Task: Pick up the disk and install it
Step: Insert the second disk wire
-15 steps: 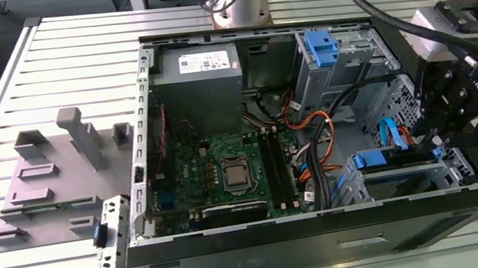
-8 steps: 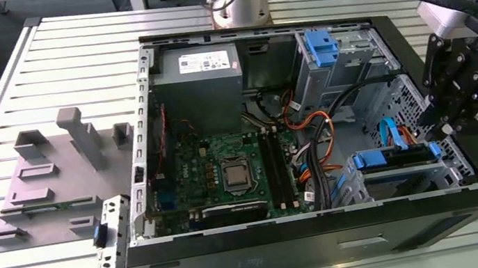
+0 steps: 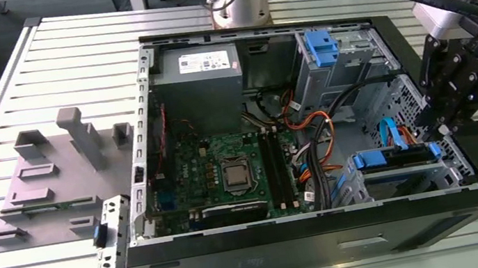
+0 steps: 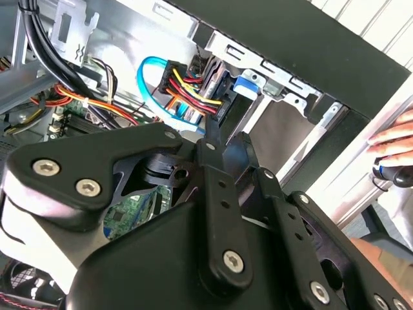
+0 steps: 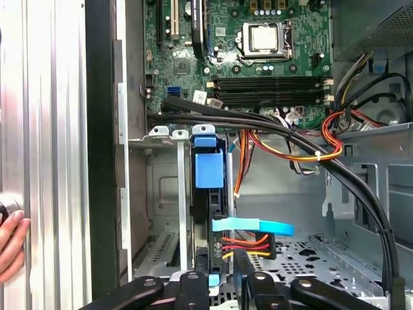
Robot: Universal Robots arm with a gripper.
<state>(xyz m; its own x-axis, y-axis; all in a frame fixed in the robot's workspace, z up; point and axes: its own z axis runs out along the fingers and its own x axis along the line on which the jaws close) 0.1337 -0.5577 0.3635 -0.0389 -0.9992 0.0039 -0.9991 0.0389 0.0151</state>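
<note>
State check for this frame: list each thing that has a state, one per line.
computer case: side panel off, interior exposed.
disk: standing on edge in the drive cage, cables plugged into its end.
gripper: at the cabled end of the disk, fingers either side of it.
CPU socket: no cooler fitted, chip exposed.
grey fixture: on the table beside the case, a memory stick in one of its slots.

There is one open computer case [image 3: 328,234] on one desk [image 3: 69,59]. Inside it sits one green board [image 3: 225,171], one grey power box [image 3: 198,76] and one disk [image 3: 393,158]. One robot tool [image 3: 472,91] hangs over it. One grey holder [image 3: 50,188] lies beside the case.
</note>
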